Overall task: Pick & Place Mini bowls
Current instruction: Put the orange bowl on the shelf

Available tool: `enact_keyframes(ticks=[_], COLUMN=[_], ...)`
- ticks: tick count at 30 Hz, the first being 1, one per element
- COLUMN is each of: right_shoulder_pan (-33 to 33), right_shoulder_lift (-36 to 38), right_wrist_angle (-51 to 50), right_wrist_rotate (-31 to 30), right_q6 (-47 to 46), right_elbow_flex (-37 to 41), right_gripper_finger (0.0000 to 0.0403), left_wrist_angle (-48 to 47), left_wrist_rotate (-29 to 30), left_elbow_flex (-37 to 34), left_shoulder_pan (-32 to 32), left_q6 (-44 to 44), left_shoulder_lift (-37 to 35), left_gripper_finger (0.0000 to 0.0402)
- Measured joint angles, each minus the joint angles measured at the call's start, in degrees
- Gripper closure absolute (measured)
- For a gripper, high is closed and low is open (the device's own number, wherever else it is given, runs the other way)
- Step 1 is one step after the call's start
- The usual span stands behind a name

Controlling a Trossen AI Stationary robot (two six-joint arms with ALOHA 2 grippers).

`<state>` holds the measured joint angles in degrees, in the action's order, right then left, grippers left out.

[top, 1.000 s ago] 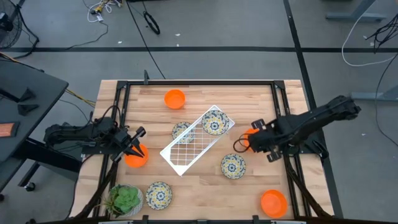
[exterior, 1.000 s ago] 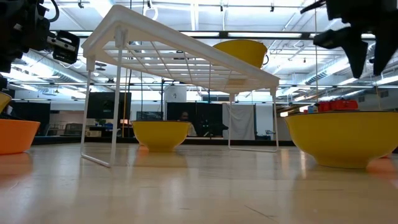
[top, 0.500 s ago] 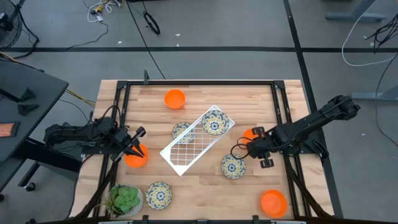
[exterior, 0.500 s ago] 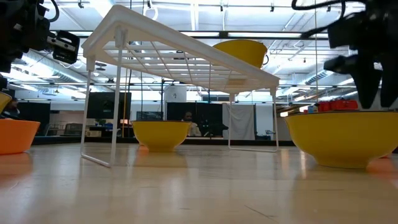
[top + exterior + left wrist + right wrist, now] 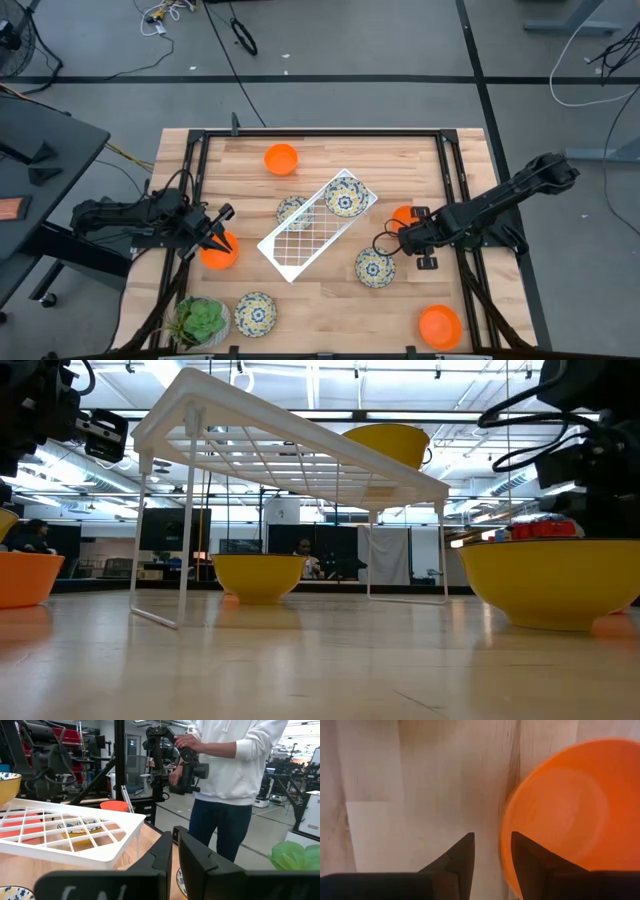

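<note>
Rack [image 5: 318, 223] carries one floral bowl [image 5: 345, 197] (empty); right tool [image 5: 490, 851] parted over orange bowl [image 5: 560, 810].

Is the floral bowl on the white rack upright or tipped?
Upright: the floral bowl sits on the white rack, its patterned inside facing up.

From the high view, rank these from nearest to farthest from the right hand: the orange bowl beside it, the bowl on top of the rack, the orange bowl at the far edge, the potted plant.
Measured from the right hand:
1. Orange bowl beside it, touching distance.
2. Patterned bowl on the rack, toward the middle.
3. Orange bowl at the far edge.
4. Potted plant, near left corner.
</note>
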<state>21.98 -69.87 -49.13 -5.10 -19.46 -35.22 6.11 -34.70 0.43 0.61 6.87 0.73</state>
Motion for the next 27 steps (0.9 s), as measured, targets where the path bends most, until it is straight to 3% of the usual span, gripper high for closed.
enact_keyframes(ticks=[8,17,22,27], right_shoulder_pan=[0.0,0.0,0.0,0.0], right_shoulder_lift=[0.0,0.0,0.0,0.0], right_wrist_angle=[0.4,0.5,-0.2,-4.2], right_wrist_rotate=[-1.1,-1.9,-1.7,-1.3], right_q6=[-0.9,-1.1,0.3,3.7], right_elbow_flex=[0.3,0.2,-0.9,-6.7], right_gripper_finger=[0.0291,0.0394,0.0399,0.0401], left_wrist_angle=[0.0,0.0,0.0,0.0], left_wrist_rotate=[0.0,0.0,0.0,0.0], left_elbow_flex=[0.0,0.0,0.0,0.0], left_shoulder_pan=[0.0,0.0,0.0,0.0], left_q6=[0.0,0.0,0.0,0.0], left_shoulder_lift=[0.0,0.0,0.0,0.0], left_gripper_finger=[0.0365,0.0365,0.0365,0.0365])
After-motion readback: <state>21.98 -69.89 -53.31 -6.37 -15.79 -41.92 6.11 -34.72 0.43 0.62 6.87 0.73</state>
